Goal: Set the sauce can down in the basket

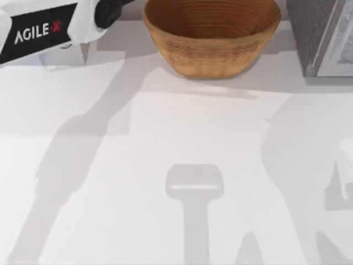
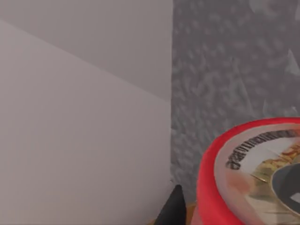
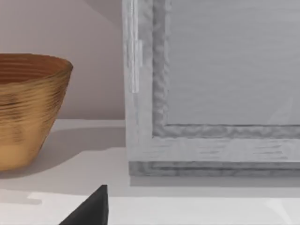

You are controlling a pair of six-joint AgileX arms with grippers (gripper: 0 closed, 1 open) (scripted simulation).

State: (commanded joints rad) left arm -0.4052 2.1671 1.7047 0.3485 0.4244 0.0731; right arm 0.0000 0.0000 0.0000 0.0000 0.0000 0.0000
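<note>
The left arm (image 1: 49, 27) has a white shell with a black panel along its side. That panel carries the marking "AGILE·X": white capitals, with a red X at the end. Next to the white shell sits a rounded black segment (image 1: 108, 12), glossy and smooth. In the left wrist view a black pointed finger (image 2: 172, 209) tapers to a narrow tip. In the right wrist view a black wedge-shaped finger (image 3: 91, 209) has flat matte faces.

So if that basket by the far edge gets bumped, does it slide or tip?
The basket probably slides rather than tips: it looks low and wide. Its base narrows below the rim, so a push high up might rock it. Woven wicker suggests it is light.
</note>
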